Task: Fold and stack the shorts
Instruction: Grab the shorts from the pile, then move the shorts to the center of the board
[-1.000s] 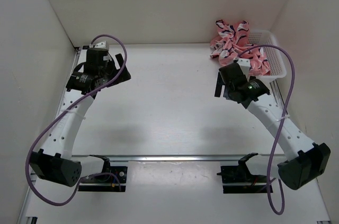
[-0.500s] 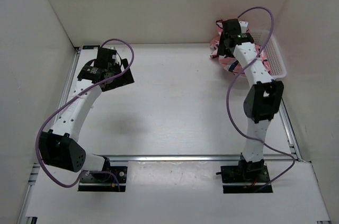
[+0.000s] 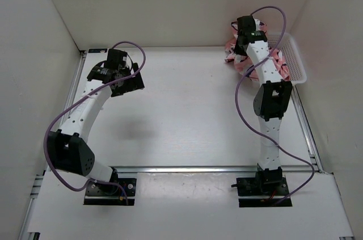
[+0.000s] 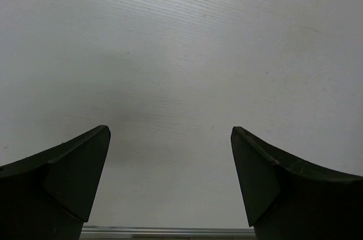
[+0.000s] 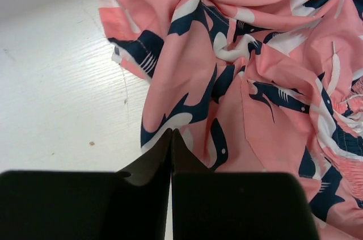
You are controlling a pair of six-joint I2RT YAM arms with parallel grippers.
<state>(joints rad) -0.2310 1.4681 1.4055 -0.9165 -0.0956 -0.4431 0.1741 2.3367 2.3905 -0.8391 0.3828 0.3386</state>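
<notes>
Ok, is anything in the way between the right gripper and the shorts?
Nothing visible is. The right gripper, jaws closed, points straight at the near edge of the crumpled shorts, with only the table surface beside them.

The white tubular left arm (image 3: pixel 91 101) is wearing bulky black motor housings at its joints, the largest being a rounded black left elbow block (image 3: pixel 69 154). The matching white tubular right arm (image 3: pixel 262 61) is carrying a black right elbow block (image 3: pixel 272 101). A thin purple left cable (image 3: pixel 54 126) is looping loosely beside the left arm, and a thin purple right cable (image 3: pixel 237 102) is trailing beside the right. Each arm is rising from a flat black mount at the near edge of the worktop: the left base plate (image 3: pixel 110 186) and the right base plate (image 3: pixel 264 186). In the wrist views, the left jaws are showing as matt black wedge-shaped fingers (image 4: pixel 62 183), and the right jaws are showing as flat black slabs tapering to a fine tip.
</notes>
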